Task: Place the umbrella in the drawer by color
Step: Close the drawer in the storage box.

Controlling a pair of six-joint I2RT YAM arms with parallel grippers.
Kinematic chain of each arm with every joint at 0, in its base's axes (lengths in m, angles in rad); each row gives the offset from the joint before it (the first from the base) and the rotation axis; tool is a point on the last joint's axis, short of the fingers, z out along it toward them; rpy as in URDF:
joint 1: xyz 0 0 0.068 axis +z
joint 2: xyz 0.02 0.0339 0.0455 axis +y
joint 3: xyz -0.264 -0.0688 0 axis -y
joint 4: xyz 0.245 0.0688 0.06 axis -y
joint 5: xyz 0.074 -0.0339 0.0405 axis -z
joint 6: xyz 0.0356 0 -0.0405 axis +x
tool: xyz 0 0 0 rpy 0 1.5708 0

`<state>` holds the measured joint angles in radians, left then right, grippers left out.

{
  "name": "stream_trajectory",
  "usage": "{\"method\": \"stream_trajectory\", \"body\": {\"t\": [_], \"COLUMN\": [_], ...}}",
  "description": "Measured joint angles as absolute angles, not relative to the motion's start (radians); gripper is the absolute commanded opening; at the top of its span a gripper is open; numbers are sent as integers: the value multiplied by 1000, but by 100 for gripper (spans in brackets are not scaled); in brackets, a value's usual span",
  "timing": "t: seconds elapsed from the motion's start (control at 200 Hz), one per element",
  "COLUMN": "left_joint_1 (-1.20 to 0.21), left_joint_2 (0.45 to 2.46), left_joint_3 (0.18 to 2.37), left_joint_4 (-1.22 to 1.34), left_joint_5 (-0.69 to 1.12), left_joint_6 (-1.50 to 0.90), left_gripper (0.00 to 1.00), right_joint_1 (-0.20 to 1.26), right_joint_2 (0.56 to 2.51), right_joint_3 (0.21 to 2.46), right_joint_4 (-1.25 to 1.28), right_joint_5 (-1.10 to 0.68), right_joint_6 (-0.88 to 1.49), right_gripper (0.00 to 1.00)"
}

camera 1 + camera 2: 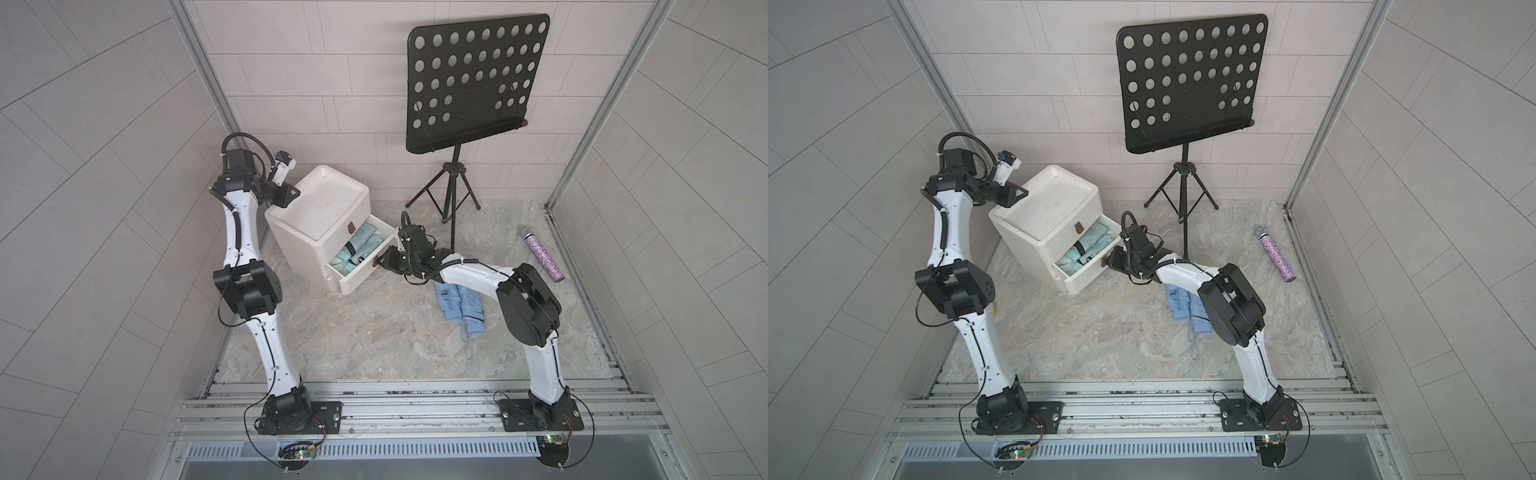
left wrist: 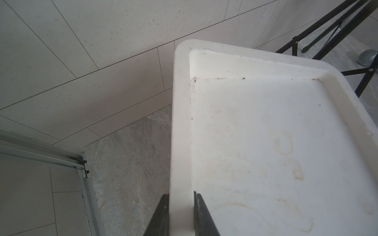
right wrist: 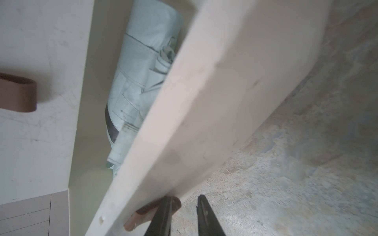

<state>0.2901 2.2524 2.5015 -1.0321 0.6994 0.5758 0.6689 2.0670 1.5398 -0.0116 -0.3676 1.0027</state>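
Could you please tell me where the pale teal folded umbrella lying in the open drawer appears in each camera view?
Both top views: the pale teal folded fabric umbrella lies left of centre, inside the pulled-out white drawer.
Left wrist: not in it.
Right wrist: upper middle, behind the drawer's front panel.
Shared landmark: the white plastic drawer cabinet, visible in every view.

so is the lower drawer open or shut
Open. The drawer sticks out of the cabinet, and the teal umbrella inside shows from above.
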Motion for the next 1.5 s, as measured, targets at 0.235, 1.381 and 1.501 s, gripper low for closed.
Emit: {"method": "stream_trajectory", "body": {"t": [0.235,1.381,1.501], "left_joint_1": [290,241,234], "left_joint_2": [2252,2243,2241], "left_joint_3": [2498,2493,2491], "left_joint_4": [-1030,-1093,-1105], "left_joint_5": [698,777,789], "left_joint_6": [577,627,636], "left_gripper": [1,1,1], "right_joint_1": [664,567,579], "right_joint_2": [2065,2150,2146], "right_joint_3": [1529,1610,1542], "right_joint_4": [-1,437,496], "right_joint_5": [-368,-390,-386], "right_joint_6": [999,1156,1171], "right_gripper": [26,26,26]}}
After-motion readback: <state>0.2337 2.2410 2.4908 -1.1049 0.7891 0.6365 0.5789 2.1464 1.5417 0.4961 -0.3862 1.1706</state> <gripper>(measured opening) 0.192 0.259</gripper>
